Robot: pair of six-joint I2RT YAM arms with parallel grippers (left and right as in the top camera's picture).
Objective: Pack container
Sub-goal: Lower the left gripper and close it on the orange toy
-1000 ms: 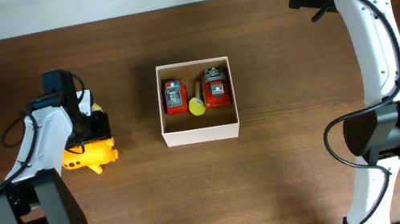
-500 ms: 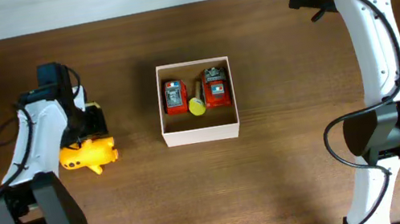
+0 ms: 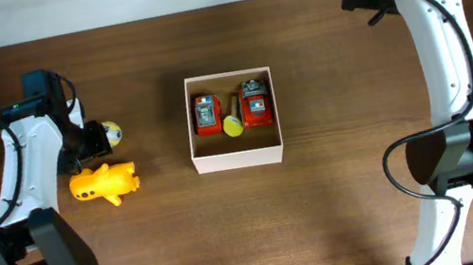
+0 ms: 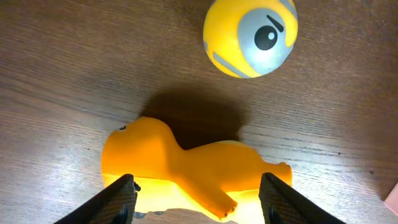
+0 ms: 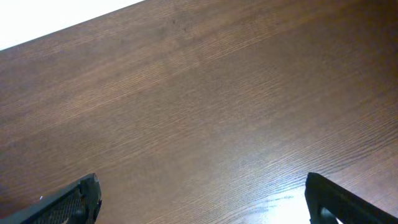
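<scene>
container (image 3: pixel 239 159) around two red toys (image 3: pixel 206 115)

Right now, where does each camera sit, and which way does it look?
Overhead: fixed above the table, looking straight down at the left arm, the right arm, the container, a yellow animal toy and an eyed ball.
Left wrist: rides the left arm, looking down at the yellow animal toy and eyed ball; the fingertips of the open left gripper show.
Right wrist: rides the right arm, facing wood tabletop and a white area beyond its edge; the fingertips of the open right gripper show.
Shared: overhead and left wrist both show the toy and ball.
</scene>
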